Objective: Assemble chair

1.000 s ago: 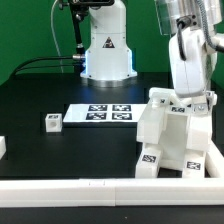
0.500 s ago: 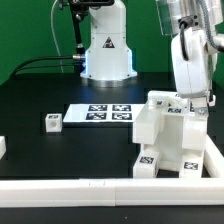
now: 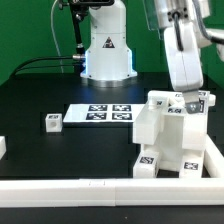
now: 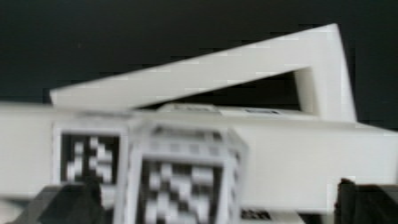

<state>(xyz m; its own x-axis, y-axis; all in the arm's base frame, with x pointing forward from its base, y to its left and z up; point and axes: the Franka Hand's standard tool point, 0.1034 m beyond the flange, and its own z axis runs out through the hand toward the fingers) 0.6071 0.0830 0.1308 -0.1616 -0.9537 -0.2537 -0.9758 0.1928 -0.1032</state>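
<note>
Jaws wide open, holding nothing, above blocky white chair assembly (image 3: 172, 140) bearing tags.

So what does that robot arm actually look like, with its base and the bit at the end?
The arm is smooth, rounded white casing with darker joints. Its white base carries a black triangle marking above a blue glow, with black cables trailing from it. The gripper ends in two dark fingers.
</note>
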